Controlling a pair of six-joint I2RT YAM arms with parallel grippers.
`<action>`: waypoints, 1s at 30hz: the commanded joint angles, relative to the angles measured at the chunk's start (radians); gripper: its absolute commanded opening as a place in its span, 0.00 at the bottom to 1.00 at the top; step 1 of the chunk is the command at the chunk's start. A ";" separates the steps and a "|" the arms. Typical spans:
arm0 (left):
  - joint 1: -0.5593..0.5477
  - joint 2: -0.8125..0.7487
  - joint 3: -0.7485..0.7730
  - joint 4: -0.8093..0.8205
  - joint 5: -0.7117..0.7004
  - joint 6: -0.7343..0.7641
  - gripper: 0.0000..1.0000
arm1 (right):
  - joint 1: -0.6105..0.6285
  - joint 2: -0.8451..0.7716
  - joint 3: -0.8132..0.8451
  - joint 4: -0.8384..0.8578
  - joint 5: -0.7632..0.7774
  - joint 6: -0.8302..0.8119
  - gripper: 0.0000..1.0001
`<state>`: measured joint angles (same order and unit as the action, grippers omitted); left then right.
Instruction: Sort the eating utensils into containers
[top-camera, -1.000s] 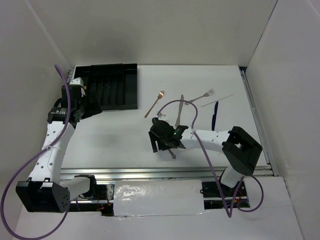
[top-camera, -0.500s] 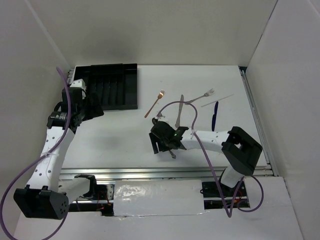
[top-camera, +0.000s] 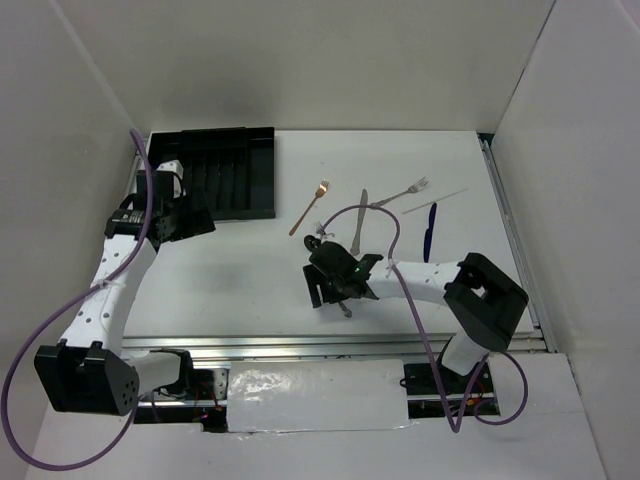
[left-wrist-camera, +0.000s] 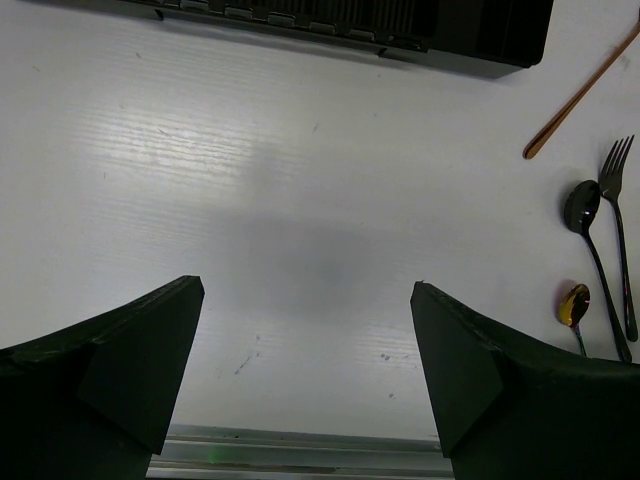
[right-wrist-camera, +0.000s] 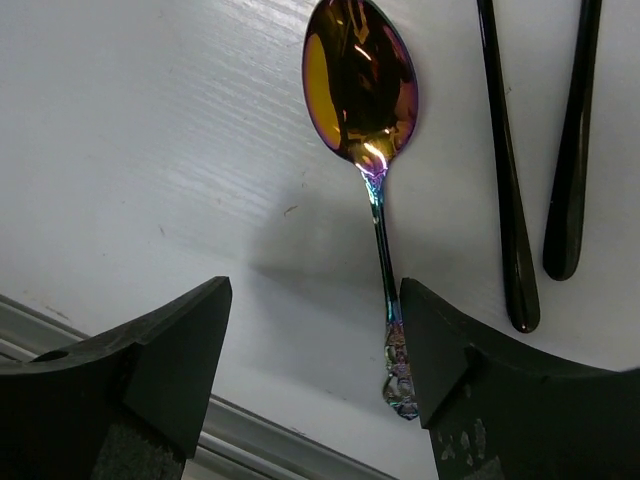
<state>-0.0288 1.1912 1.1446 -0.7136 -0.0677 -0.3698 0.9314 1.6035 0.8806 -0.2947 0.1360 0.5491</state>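
The black cutlery tray (top-camera: 215, 170) lies at the back left; its near edge shows in the left wrist view (left-wrist-camera: 350, 20). My left gripper (top-camera: 185, 215) (left-wrist-camera: 305, 300) is open and empty over bare table just in front of the tray. My right gripper (top-camera: 335, 285) (right-wrist-camera: 315, 300) is open, low over an iridescent gold spoon (right-wrist-camera: 360, 80). The spoon's handle (right-wrist-camera: 393, 350) lies just inside the right finger. Two glossy black handles (right-wrist-camera: 505, 180) lie beside it. A copper fork (top-camera: 310, 207), a silver knife (top-camera: 357, 222), a silver fork (top-camera: 405, 192) and a dark utensil (top-camera: 430, 230) lie behind.
A thin pale stick (top-camera: 435, 201) lies by the silver fork. The metal rail (top-camera: 330, 345) runs along the table's near edge. White walls stand at the left, back and right. In the left wrist view a black spoon (left-wrist-camera: 590, 250) and black fork (left-wrist-camera: 620, 230) lie at the right.
My left arm has swung so that its gripper sits a little further right, off the tray's corner. My right gripper has barely shifted over the spoon.
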 joint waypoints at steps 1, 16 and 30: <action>-0.006 -0.005 0.004 0.006 -0.001 0.009 0.99 | -0.013 0.027 -0.020 0.074 -0.038 0.008 0.76; -0.017 0.027 -0.006 0.016 -0.023 -0.029 0.99 | 0.021 0.078 0.052 0.063 -0.104 -0.008 0.41; -0.463 0.174 -0.025 0.065 -0.168 -0.233 0.86 | -0.110 -0.529 -0.083 -0.110 0.118 0.018 0.89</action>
<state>-0.4183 1.3209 1.0847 -0.6918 -0.1852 -0.5243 0.9035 1.2762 0.8566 -0.3229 0.1455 0.5426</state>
